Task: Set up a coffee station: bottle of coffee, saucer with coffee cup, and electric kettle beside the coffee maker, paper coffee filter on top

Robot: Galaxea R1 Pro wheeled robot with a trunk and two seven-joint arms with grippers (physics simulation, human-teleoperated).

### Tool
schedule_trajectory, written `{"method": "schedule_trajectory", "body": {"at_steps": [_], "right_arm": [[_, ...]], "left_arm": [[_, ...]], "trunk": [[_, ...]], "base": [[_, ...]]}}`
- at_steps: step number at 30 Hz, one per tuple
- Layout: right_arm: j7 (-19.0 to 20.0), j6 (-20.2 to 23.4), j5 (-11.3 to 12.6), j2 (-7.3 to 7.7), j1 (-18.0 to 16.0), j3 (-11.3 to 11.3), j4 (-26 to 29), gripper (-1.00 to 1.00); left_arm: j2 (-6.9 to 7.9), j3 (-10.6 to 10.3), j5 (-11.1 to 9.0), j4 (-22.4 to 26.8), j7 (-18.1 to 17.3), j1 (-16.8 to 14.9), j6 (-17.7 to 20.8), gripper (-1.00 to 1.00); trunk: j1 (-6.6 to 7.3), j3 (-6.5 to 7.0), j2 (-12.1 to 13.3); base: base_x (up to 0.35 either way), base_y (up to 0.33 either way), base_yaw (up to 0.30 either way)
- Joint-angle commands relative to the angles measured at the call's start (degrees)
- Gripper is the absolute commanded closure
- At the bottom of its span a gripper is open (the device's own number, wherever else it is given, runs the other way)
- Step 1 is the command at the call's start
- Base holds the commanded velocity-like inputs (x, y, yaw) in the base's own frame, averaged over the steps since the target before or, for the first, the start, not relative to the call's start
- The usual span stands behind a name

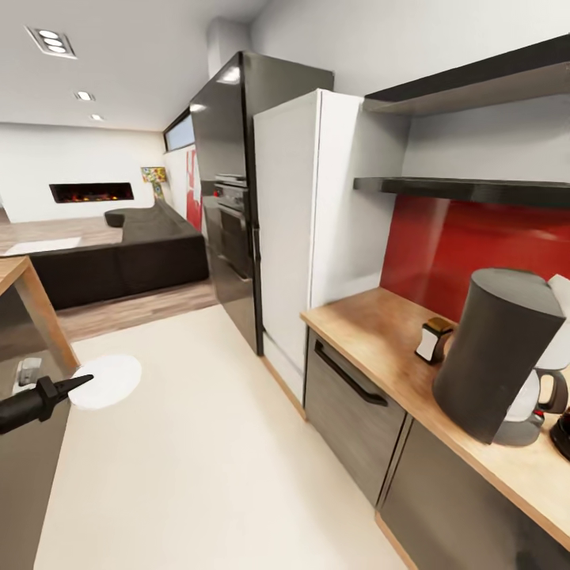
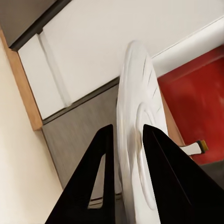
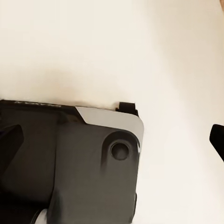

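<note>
Clamped edge-on around the saucer (image 1: 107, 380) at eight o'clock, left gripper (image 1: 77, 383) seems mid-carry toward the kitchen countertop (image 1: 380, 326) at three o'clock, where it likely needs setting flat beside the coffee maker (image 1: 540, 388).

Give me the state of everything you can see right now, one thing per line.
Saucer: gripped on edge in the left hand, off the counter.
Bottle of coffee: upright on the countertop, cap on.
Dark grey cylinder: standing, tilted in this view.
Shelf: bare where visible.
</note>
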State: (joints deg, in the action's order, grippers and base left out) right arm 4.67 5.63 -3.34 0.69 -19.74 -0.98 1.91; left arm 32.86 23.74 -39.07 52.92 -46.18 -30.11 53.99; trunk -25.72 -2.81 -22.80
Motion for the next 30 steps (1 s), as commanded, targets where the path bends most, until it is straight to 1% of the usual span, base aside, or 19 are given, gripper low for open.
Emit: {"method": "schedule_trajectory", "body": {"at_steps": [1,23,30], "right_arm": [[0.18,0.34,-0.35,0.01,-0.04,-0.07,0.11,-1.0],[0.25,0.36,-0.35,0.01,-0.04,-0.07,0.03,-1.0],[0.25,0.34,-0.35,0.03,-0.04,-0.07,0.03,-1.0]], "left_arm": [[0.01,0.08,0.14,-0.01,-0.22,-0.04,0.15,1.0],[0.01,0.17,0.14,-0.1,-0.17,-0.04,0.15,1.0],[0.01,0.17,0.14,-0.1,-0.16,-0.04,0.15,1.0]], "trunk": [[-0.07,-0.13,-0.12],[-0.07,-0.13,-0.12],[-0.07,-0.13,-0.12]], "base": [[0.3,0.209,-0.264],[0.289,0.227,-0.265],[0.209,0.28,-0.265]]}}
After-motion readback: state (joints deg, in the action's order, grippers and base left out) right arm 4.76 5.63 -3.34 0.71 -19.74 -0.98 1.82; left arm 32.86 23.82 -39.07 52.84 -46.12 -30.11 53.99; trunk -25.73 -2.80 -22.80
